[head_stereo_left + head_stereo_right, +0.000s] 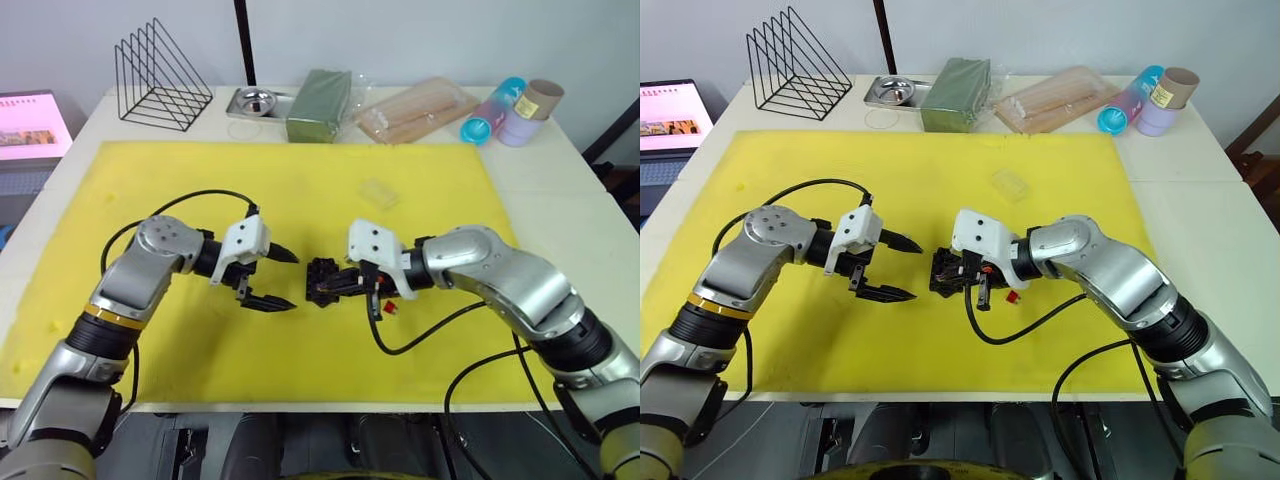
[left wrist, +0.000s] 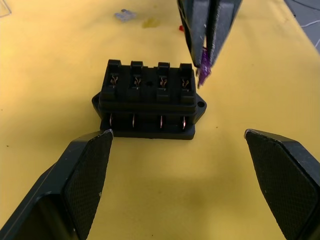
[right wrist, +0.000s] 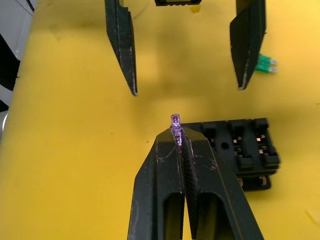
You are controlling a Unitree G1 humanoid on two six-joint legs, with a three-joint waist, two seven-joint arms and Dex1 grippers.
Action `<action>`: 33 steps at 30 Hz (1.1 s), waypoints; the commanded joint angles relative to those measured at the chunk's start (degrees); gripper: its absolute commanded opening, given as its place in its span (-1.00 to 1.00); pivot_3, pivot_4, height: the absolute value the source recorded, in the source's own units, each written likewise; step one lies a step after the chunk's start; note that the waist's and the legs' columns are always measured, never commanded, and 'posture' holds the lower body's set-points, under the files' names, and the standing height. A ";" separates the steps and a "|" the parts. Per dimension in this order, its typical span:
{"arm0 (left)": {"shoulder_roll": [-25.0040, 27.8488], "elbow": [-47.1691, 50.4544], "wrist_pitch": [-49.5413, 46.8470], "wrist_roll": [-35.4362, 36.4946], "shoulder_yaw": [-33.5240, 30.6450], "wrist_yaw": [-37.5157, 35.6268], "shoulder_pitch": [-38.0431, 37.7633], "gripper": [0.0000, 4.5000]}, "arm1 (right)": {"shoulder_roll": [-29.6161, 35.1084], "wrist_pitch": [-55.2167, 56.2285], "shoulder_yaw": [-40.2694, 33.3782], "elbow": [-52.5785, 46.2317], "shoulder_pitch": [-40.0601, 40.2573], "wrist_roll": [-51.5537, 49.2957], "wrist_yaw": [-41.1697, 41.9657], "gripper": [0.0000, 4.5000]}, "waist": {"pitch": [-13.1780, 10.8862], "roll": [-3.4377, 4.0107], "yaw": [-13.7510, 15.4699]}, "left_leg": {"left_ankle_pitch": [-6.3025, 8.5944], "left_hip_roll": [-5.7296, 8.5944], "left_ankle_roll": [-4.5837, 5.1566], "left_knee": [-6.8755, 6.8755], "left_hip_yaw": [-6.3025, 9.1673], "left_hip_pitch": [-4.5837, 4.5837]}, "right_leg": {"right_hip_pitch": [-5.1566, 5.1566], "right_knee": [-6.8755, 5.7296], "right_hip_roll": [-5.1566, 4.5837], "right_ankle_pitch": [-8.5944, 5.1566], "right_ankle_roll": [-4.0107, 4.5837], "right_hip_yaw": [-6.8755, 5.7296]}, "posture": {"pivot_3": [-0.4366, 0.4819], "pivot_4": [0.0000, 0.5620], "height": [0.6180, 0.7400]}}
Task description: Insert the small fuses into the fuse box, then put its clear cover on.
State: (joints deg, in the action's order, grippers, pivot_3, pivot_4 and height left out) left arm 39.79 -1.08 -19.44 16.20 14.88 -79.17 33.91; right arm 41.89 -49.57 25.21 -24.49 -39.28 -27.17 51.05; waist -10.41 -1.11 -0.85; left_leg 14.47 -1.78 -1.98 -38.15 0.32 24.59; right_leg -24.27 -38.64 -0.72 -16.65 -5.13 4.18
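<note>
1. Left gripper [image 1: 283, 279] spread wide, empty, hovering just left of the box [image 2: 148, 100]; both fingers flank it without touching.
2. Box sits mid-mat [image 1: 150, 180], slots up; all four top slots look empty.
3. Right gripper [image 3: 180, 137] pinched tight on the purple fuse [image 3: 175, 121], tip poking out, at the box's end slot.
4. Judgement: line the blades up square over that slot, press straight in; left could brace the box against sliding.
5. Red fuse [image 1: 1012, 296] lies just beside the right wrist, green fuse [image 3: 265, 63] beyond the box.
6. Cover [image 1: 378, 194] lies farther back, well apart.
7. Plenty of open mat around; edges far off.
</note>
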 commanded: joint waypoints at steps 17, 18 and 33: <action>-0.43 1.84 1.03 -0.52 -0.31 0.03 -0.58 0.98 | -0.92 0.34 -3.36 -0.61 -0.15 2.99 1.21 -1.00 | 0.00 0.00 0.01 | 0.00 0.00 0.00 -0.03 0.00 -0.03 | 0.00 -0.08 0.00 0.00 0.00 0.00 | -0.05 -0.47 1.00; -0.53 1.83 1.11 -0.59 -0.28 0.07 -0.58 0.98 | -0.95 0.31 -3.34 -0.52 -0.04 3.07 1.26 -1.00 | 0.00 0.00 -0.01 | 0.00 0.00 0.00 -0.03 0.01 -0.03 | 0.00 -0.08 0.00 0.00 0.00 0.00 | -0.05 -0.47 1.00; -1.25 1.19 1.70 -1.04 -0.24 0.51 -0.16 0.98 | -1.96 0.02 -2.32 0.28 1.35 4.54 1.11 -1.00 | 0.00 0.00 0.00 | 0.00 0.01 0.00 -0.04 0.00 -0.05 | 0.00 -0.13 0.00 0.00 0.00 0.00 | -0.05 -0.47 1.00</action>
State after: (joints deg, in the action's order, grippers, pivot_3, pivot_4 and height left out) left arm 38.44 -0.97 -18.47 15.22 14.97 -78.73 33.15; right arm 40.31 -49.95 23.83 -23.37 -37.99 -22.98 52.04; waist -10.41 -1.11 -0.85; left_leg 14.47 -1.77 -1.98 -38.19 0.32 24.54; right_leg -24.27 -38.77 -0.72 -16.65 -5.13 4.18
